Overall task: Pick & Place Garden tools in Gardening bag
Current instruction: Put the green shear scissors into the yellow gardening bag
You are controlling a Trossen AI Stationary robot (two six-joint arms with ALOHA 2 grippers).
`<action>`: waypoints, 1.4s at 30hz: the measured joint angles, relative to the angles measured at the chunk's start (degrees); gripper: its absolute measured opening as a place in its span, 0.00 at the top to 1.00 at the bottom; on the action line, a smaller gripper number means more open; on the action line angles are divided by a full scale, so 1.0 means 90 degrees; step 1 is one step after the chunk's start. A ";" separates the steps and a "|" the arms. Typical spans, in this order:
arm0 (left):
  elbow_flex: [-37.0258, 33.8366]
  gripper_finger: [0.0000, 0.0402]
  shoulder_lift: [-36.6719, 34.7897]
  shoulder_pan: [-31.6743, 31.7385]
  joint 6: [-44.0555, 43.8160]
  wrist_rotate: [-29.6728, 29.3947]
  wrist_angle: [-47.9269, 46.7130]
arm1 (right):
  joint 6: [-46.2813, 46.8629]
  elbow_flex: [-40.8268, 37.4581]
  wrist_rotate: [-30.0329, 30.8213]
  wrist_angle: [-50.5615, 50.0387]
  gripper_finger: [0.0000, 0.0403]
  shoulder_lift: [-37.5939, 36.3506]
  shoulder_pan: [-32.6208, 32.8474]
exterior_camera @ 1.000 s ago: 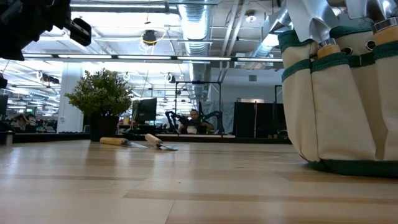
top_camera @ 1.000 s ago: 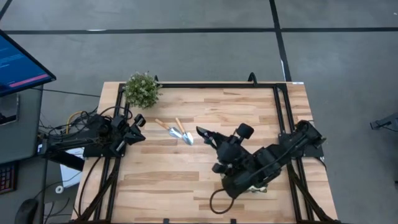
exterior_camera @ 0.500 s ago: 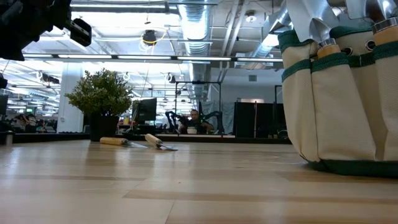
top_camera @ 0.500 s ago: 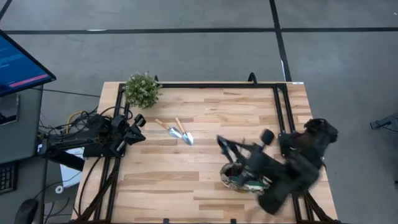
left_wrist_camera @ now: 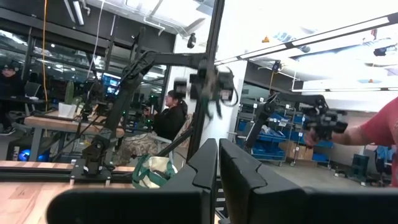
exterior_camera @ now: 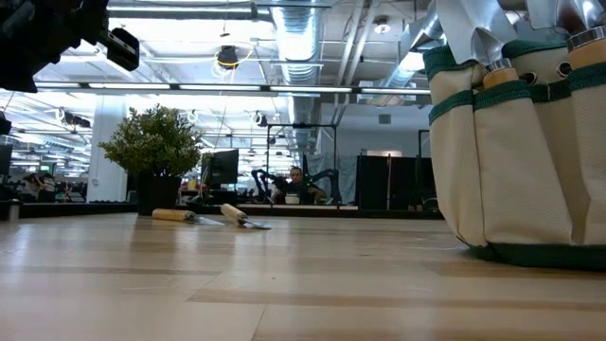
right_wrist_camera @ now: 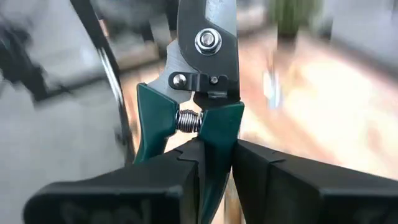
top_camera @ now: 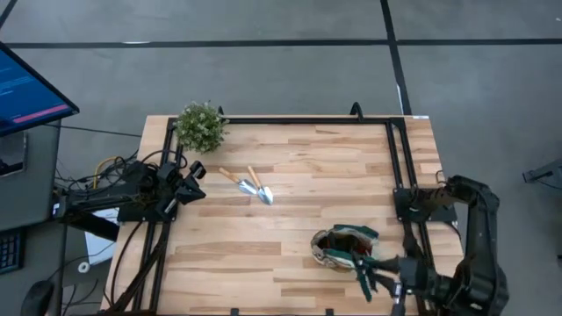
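Observation:
My right gripper (top_camera: 386, 269) is at the table's near right, just beside the beige, green-trimmed gardening bag (top_camera: 338, 247). It is shut on pruning shears with green handles (right_wrist_camera: 208, 81). Two wooden-handled trowels (top_camera: 237, 179) (top_camera: 260, 187) lie flat on the table left of centre; they also show in the low view (exterior_camera: 175, 216) (exterior_camera: 237, 214). My left gripper (top_camera: 195, 170) waits at the left edge, shut and empty (left_wrist_camera: 217, 171). The bag (exterior_camera: 521, 142) holds tools in its outer pockets. My right gripper pinches one of the shears' two green handles (right_wrist_camera: 214, 134) between its two fingers, just behind the spring. The blades point away from the gripper, along the fingers. The fingers point toward the table's left. The shears are lifted clear of the table.
A bushy green potted plant (top_camera: 200, 127) stands at the far left corner. Black frame rails run along the table's left and right sides (top_camera: 399, 167). People sit and stand in the room beyond the table (left_wrist_camera: 168, 118).
My right gripper has swung with the shears from the table's middle toward the near right, past the bag, and now sits beside the bag near the front edge. The trowels, bag and left arm have stayed put.

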 joint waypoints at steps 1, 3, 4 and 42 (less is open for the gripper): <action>0.0000 0.96 0.0000 0.0000 0.0000 0.0000 0.0001 | 0.0309 -0.0190 -0.0386 0.0005 0.88 0.0012 0.0036; 0.0000 0.96 0.0000 -0.0001 0.0000 0.0000 0.0000 | 0.0842 -0.0572 -0.1031 0.0001 0.88 0.0012 0.0123; 0.0000 0.96 0.0000 0.0001 0.0000 0.0000 0.0000 | 0.1091 -0.0765 -0.1252 -0.0001 0.88 0.0012 0.0183; 0.0000 0.96 0.1914 0.0001 -0.0001 0.0019 0.0002 | 0.2588 -0.4989 0.0419 0.0054 0.88 -0.0940 -0.0272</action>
